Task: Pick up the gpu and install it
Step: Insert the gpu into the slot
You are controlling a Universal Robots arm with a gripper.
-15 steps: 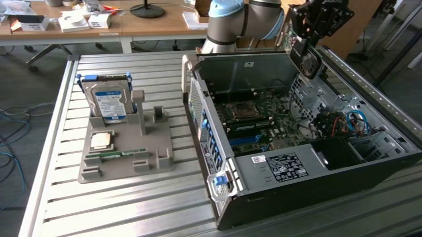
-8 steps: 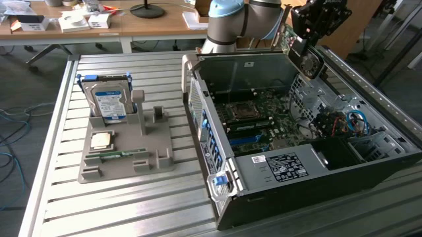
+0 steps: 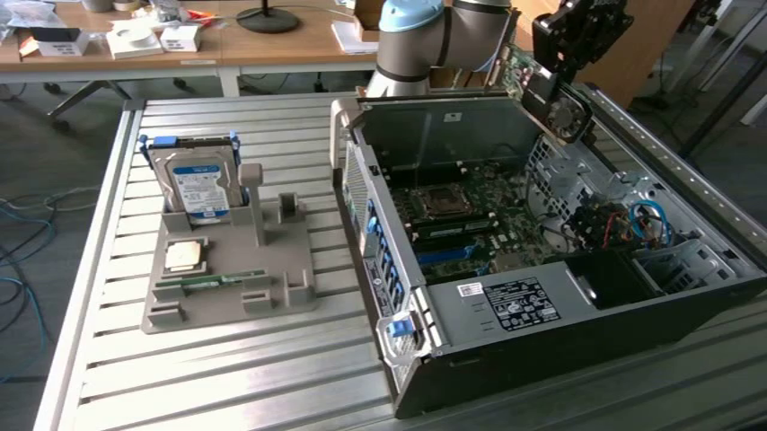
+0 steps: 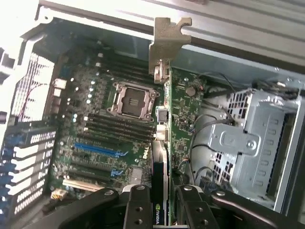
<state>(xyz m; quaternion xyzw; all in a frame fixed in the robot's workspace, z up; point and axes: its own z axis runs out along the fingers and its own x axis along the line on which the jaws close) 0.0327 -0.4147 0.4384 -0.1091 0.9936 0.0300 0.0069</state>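
My gripper point(image 3: 561, 72) is shut on the gpu point(image 3: 554, 101), holding it in the air above the back right corner of the open computer case point(image 3: 504, 314). The dark card hangs tilted, its round fan facing outward. In the wrist view the gpu point(image 4: 164, 138) shows edge-on between my fingers point(image 4: 138, 210), with its pale metal bracket point(image 4: 169, 43) at the far end. Beneath it lies the motherboard point(image 4: 105, 129) with an empty processor socket point(image 4: 131, 98) and blue and black slots point(image 4: 95, 150). The card is clear of the board.
A grey holder point(image 3: 228, 269) on the slatted table, on the exterior view's left, carries a silver hard drive point(image 3: 198, 184), a processor chip point(image 3: 182, 256) and a green memory stick point(image 3: 215, 283). A metal drive cage point(image 4: 248, 143) and loose cables point(image 3: 630, 224) stand beside the motherboard. A cluttered wooden desk point(image 3: 264, 45) stands behind.
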